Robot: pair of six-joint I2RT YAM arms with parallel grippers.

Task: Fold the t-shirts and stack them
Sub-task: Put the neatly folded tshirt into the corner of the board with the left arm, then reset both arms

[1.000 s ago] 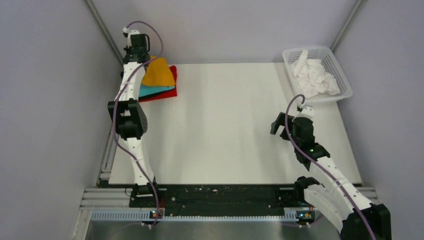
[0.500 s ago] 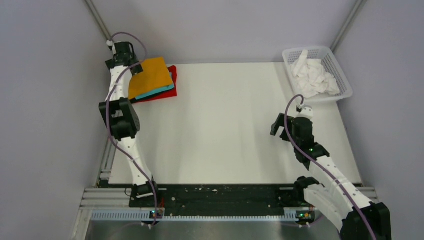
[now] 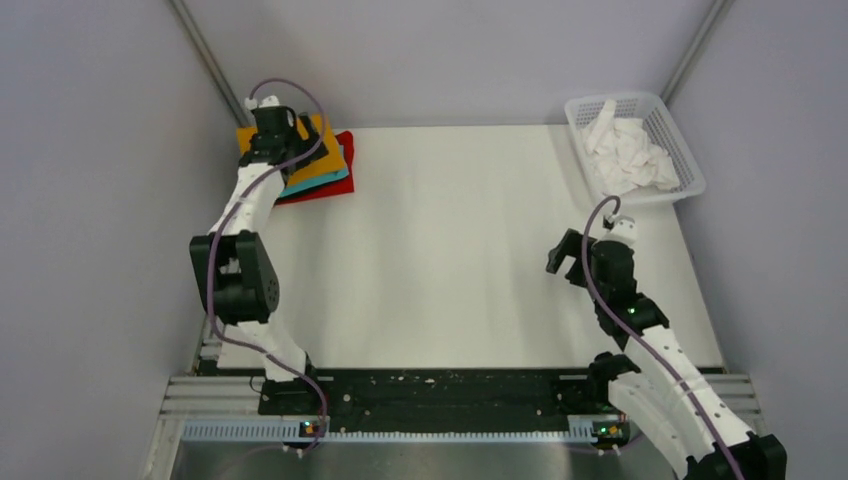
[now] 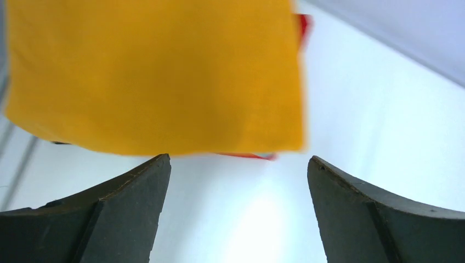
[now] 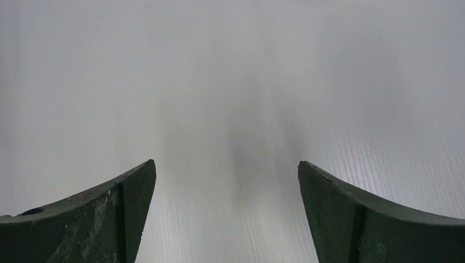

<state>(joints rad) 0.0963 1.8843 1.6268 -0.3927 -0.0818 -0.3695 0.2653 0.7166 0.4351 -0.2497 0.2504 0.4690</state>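
Desk [image 3: 450, 260]: white, with a lattice basket [image 3: 683, 143] at the far right corner holding crumpled white cloth [image 3: 625, 160]. The stack of t-shirts sits at the far left corner. The orange shirt [image 4: 159, 71] is on top and lies flat with fairly square edges. A teal shirt [image 3: 325, 182] and a red shirt [image 3: 346, 145] show below it as offset margins on the near and right sides. I cannot make out a black one from above. Left end effector [image 4: 237, 192]: above the stack, fingers spread wide, nothing between them, with the orange shirt's near edge just ahead of the fingertips. Right end effector [image 5: 226, 197]: also wide and empty, over bare desk, well apart from the stack and near the basket. Handling estimate: the shirts are light, soft and limp. A folded layer should slide on the one beneath, and a pinch at a single corner would probably unfold it. Best hold: the doubled fold edge, taken low against the desk. To square the stack, push on its side rather than lift.
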